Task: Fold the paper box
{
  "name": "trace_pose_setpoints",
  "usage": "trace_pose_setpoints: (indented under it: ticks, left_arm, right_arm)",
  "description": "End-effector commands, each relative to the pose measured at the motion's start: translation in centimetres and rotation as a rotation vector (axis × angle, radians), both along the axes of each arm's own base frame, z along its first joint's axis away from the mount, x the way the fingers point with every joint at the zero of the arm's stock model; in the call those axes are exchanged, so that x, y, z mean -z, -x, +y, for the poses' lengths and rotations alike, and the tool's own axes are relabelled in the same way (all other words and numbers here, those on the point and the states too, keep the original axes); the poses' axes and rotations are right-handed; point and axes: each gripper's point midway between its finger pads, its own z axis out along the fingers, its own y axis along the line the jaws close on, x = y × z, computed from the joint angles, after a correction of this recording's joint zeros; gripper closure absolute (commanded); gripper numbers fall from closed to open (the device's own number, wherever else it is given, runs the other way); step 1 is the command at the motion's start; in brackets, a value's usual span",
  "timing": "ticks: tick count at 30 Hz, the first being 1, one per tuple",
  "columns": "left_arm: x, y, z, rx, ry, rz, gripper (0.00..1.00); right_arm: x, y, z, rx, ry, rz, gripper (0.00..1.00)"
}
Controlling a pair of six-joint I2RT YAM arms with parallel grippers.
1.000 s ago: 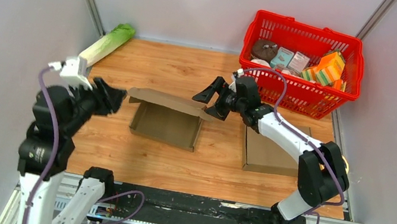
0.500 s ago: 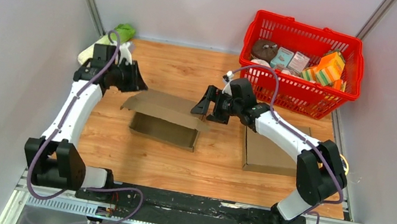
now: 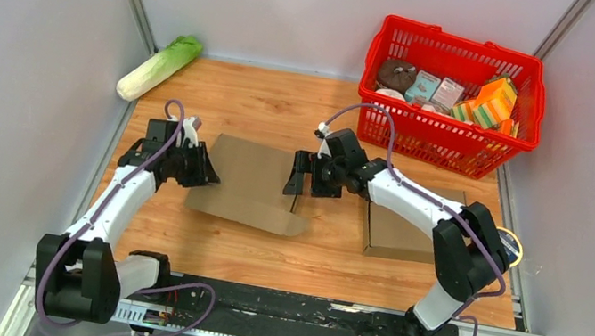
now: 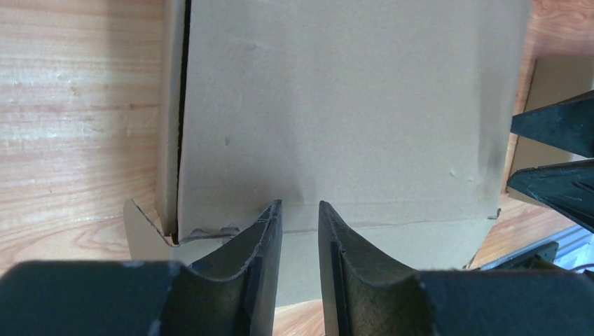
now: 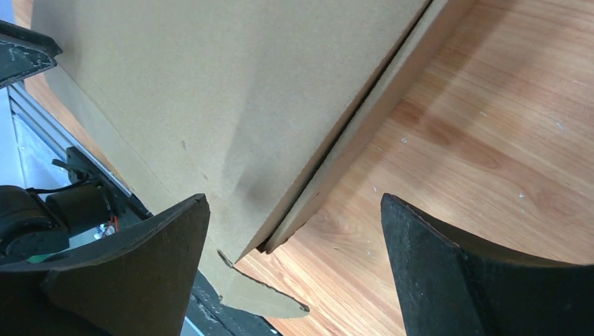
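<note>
Left gripper (image 4: 300,259) narrowly apart, right gripper (image 5: 294,231) wide apart, neither clamping the paper box (image 3: 246,182): its untucked lid may spring open.

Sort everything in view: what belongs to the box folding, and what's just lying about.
Job: cardboard box, lid down; left tool; right tool.
Lying about: closed cardboard box on the right; red basket of groceries; cabbage.

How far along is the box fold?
Done: the paper box has its lid down over the tray. In hand: the left hand, narrowly parted, and the right hand, wide open, sit at opposite ends of the lid, gripping nothing. Left: the front flap sticks out untucked.
</note>
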Motion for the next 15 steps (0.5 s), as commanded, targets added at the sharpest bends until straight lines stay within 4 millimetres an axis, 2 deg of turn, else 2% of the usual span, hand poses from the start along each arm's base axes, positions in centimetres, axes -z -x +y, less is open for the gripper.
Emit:
trace_pose_setpoints:
  ticks: [1,7,9,15]
  left_arm:
    - [0.2,-0.9,0.5,-0.043,-0.018,-0.043,0.64]
    - [1.2,-0.4,1.0,-0.050,-0.047,-0.015,0.57]
    - [0.7,-0.6,1.0,-0.056,-0.046,-0.031,0.55]
    - [-2.6,-1.6,1.6,-0.069,-0.048,-0.112,0.47]
  right_arm:
    - [1.0,-0.2,0.0,-0.042,0.021,-0.034,0.05]
    - [4.4,0.4,-0.4,-0.039,0.062,-0.017,0.11]
    - [5.3,0.2,-0.6,-0.033,0.072,-0.027,0.16]
    - [6.5,0.6,-0.9,-0.024,0.037,-0.016,0.23]
